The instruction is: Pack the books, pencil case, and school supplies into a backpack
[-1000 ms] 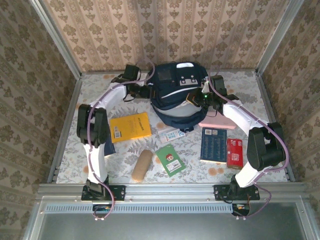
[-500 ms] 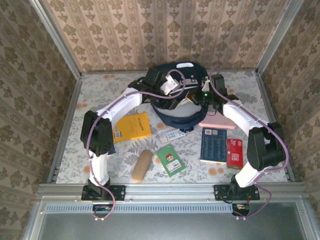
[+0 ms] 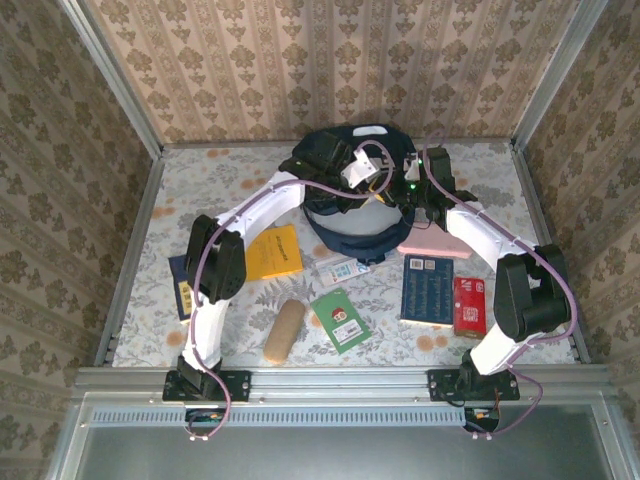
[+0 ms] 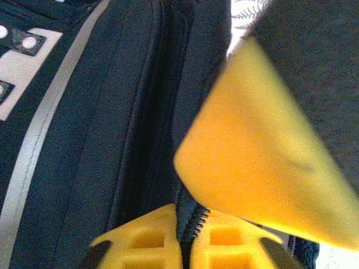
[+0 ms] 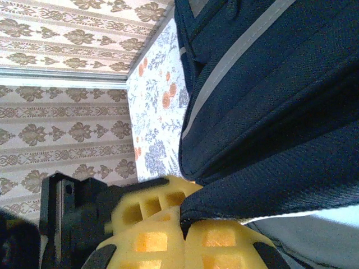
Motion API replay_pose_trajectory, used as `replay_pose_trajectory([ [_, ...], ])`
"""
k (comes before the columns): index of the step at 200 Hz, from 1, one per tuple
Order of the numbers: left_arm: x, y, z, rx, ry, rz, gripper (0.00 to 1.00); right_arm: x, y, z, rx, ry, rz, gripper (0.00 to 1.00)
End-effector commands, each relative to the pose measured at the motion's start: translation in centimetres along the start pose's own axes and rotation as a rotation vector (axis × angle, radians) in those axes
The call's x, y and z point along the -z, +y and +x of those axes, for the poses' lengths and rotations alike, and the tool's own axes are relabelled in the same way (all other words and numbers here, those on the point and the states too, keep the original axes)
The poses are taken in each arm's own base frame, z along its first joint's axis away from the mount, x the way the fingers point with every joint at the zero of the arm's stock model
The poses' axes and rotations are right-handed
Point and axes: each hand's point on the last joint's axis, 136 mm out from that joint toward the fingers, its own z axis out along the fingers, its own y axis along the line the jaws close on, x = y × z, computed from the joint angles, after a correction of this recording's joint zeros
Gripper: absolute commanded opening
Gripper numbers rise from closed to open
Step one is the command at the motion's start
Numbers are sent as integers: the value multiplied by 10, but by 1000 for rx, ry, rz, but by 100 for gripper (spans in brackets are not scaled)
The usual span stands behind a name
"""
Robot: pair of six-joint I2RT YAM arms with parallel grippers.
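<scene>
The dark navy backpack (image 3: 345, 215) lies at the far middle of the table. My left gripper (image 3: 374, 187) reaches over its top. In the left wrist view the left gripper (image 4: 188, 219) is shut on the backpack's zipper edge (image 4: 193, 216). Right beside it, my right gripper (image 3: 394, 197) is shut on a fold of backpack fabric (image 5: 263, 196), with the right gripper (image 5: 182, 219) pinching it low in the right wrist view. On the table lie a yellow book (image 3: 272, 252), a navy book (image 3: 428, 290), a second navy book (image 3: 183, 285), a green book (image 3: 338, 318), a pink box (image 3: 436, 247), a tan roll (image 3: 285, 330), a red pack (image 3: 468, 305) and a blue-and-white packet (image 3: 338, 268).
Metal rails (image 3: 135, 250) and patterned walls close in the table on three sides. The loose items lie between the backpack and the near edge. A bare strip of floral tablecloth (image 3: 210, 175) lies left of the backpack.
My left arm swung from the backpack's left side across its top, and its gripper closed on the zipper edge. The navy book at the left came into sight. The right arm stayed put.
</scene>
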Motion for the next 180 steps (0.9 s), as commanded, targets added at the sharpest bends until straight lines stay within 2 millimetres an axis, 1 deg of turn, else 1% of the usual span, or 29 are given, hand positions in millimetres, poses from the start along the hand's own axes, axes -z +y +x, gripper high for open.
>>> replay_pose_trajectory([
  [1,1,14,10,21,33,-55,0,23,26,-5,31,-34,-67,19],
  [12,3,17,12,34,27,-62,0,30,23,-6,34,-48,-34,41],
  [19,5,20,12,47,21,-76,0,34,22,-6,41,-55,-12,51],
  [37,11,31,12,105,2,-102,0,43,29,-3,60,-54,-20,69],
  [53,23,47,8,183,-37,-125,0,48,42,6,68,-8,-82,77],
  [75,52,73,-5,348,-150,-119,0,55,63,23,50,72,-209,80],
  [85,67,86,-11,414,-210,-117,0,60,69,28,59,84,-252,80],
  [97,85,96,-20,461,-275,-107,0,68,75,34,99,81,-290,81],
  [101,89,98,-22,473,-289,-105,0,67,74,36,115,85,-291,81],
  [103,90,97,-24,476,-295,-102,0,75,81,38,141,74,-308,81],
  [107,93,96,-28,481,-307,-96,0,79,84,41,175,70,-317,81],
  [109,100,106,-26,496,-317,-110,0,80,85,42,188,68,-320,81],
  [112,105,110,-26,505,-326,-114,0,83,87,45,219,66,-326,81],
  [133,124,119,-34,541,-358,-130,0,94,103,60,381,43,-405,81],
  [143,131,123,-36,558,-368,-149,0,96,109,70,436,56,-437,81],
  [159,145,134,-35,606,-394,-175,0,95,116,81,475,83,-484,81],
  [180,163,152,-32,684,-438,-193,0,87,116,90,487,113,-481,79],
])
